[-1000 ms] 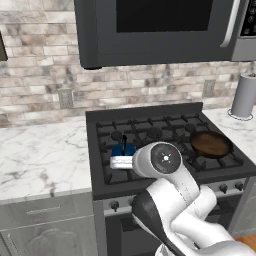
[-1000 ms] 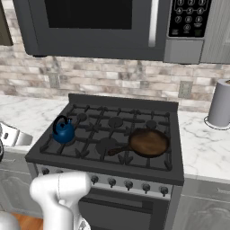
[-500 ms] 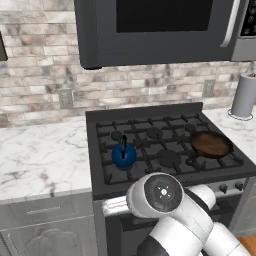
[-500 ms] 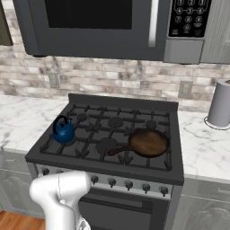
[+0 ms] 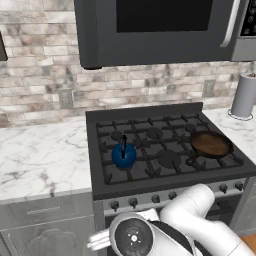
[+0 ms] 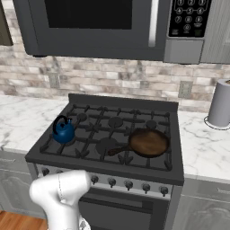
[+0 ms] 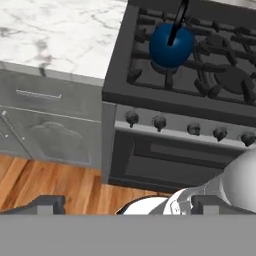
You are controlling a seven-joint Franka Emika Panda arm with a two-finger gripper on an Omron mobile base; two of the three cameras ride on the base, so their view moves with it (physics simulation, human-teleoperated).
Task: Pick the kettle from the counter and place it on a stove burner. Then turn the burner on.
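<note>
The dark-blue kettle (image 5: 123,155) (image 6: 63,131) (image 7: 171,45) stands upright on the stove's front-left burner, its grate bars (image 7: 141,74) showing around its base. Nothing touches it. The white marble counter (image 5: 40,155) (image 6: 18,117) (image 7: 60,35) lies to the left of the stove. My gripper (image 7: 131,205) hangs higher than the stove top, in front of the kettle. It is open, with nothing between its fingertips (image 7: 47,204). A row of small grey knobs (image 7: 159,121) (image 5: 114,204) (image 6: 112,183) runs along the stove front below it.
A brown frying pan (image 5: 211,144) (image 6: 148,142) sits on the front-right burner. A grey cylinder (image 5: 243,95) (image 6: 221,109) stands on the right counter. A microwave (image 6: 90,27) hangs over the stove. Grey drawers (image 7: 45,95) and wood floor (image 7: 55,185) lie left of the oven.
My arm has drawn back from the kettle and out in front of the stove. The kettle has stayed on the front-left burner.
</note>
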